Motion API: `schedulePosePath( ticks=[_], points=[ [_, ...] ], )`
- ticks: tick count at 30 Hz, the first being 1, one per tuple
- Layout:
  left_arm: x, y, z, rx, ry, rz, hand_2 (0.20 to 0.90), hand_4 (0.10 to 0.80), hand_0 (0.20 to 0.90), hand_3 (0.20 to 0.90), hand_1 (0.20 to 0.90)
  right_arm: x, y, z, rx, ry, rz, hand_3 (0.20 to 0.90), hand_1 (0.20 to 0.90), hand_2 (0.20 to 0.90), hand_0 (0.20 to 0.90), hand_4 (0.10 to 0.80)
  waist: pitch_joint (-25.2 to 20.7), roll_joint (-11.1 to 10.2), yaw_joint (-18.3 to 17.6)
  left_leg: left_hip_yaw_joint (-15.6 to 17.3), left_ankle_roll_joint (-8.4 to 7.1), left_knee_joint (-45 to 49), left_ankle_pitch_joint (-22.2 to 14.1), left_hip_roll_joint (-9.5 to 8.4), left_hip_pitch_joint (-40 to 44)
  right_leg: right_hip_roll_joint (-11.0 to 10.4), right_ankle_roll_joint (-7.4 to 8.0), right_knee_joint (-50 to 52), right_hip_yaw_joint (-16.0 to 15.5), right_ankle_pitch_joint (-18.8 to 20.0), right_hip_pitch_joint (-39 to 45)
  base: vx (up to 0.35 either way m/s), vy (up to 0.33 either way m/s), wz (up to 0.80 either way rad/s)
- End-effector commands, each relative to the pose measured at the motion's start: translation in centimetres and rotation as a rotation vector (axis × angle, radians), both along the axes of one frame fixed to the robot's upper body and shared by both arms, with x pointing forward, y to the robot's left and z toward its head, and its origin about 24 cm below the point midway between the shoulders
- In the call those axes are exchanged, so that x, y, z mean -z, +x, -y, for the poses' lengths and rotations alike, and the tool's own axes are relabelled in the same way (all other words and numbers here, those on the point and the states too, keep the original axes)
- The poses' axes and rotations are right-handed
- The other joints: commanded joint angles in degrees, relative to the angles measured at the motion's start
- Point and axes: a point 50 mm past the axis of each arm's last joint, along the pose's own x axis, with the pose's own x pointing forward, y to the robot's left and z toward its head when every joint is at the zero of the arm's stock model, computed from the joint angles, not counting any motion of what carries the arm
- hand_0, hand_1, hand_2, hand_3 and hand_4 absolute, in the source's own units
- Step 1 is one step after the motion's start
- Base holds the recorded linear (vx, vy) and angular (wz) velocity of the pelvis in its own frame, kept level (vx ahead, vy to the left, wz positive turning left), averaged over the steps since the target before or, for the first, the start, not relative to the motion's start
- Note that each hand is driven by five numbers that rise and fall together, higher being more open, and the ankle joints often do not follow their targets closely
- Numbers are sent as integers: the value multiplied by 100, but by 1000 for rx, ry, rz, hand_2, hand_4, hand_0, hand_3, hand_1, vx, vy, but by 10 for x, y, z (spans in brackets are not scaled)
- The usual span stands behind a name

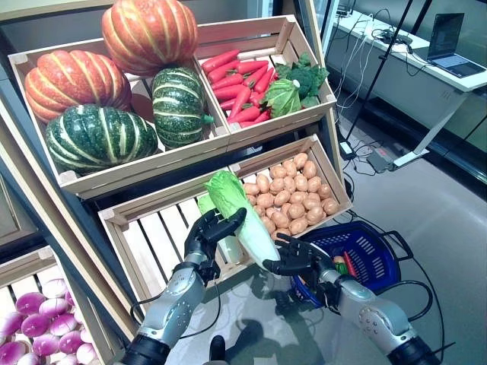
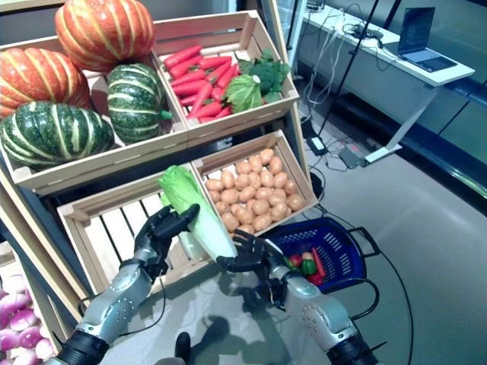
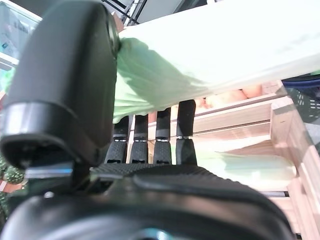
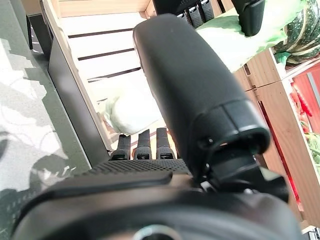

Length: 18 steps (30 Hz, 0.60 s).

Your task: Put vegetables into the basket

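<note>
- The left hand (image 1: pixel 207 234), low in the centre of the left eye view, has its fingers and thumb curled round the leafy green end of a napa cabbage (image 1: pixel 242 217); its wrist view shows the thumb pressed on the pale leaves with the fingers wrapped behind.
- The right hand (image 1: pixel 298 257), just right of centre, reaches under the cabbage's white stalk end. Whether its fingers are clamped on the stalk or only supporting it I cannot tell.
- The cabbage hangs tilted between the two hands, leaf end up and to the left, above the front edge of the slatted crate (image 1: pixel 149 236).
- A second pale cabbage (image 3: pixel 250 167) lies in that crate behind the left hand.
- To the right of the crate sits a crate of potatoes (image 1: pixel 293 196); above it a crate of carrots (image 1: pixel 237 85) with leafy greens (image 1: pixel 293 87); in the upper left, a crate of pumpkins (image 1: pixel 103 84).
- The blue basket (image 1: pixel 370 258) stands on the floor at lower right, just past the right hand, and already holds some red and green vegetables (image 2: pixel 307 264).
- Judging progress: part of the load is in; this cabbage is lifted but not yet over the basket, and it needs carrying right and lowering.
</note>
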Motion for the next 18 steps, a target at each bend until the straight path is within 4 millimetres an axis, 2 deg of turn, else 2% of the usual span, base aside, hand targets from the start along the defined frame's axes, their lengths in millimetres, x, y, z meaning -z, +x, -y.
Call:
schedulePosePath(
  ticks=[1,13,18],
  points=[
    [-63,27,31,125,-169,324,300,400,300,300,300,-41,19,-35,-134,143,152,900,900,900,900,800,-332,-107,80,34,-72,10,-542,192,463,-335,-114,3,211,643,-336,0,0,0],
    [-65,29,33,163,-96,330,300,400,300,300,300,-40,24,-36,-212,29,181,900,900,900,900,800,-356,-119,116,28,-92,10,-514,215,458,-342,-107,3,212,659,-342,0,0,0],
    [-66,31,35,178,0,341,300,400,300,300,300,-43,28,-43,-291,-37,194,900,900,900,900,800,-381,-116,149,-10,-95,10,-508,207,460,-357,-110,3,214,659,-333,0,0,0]
  ],
)
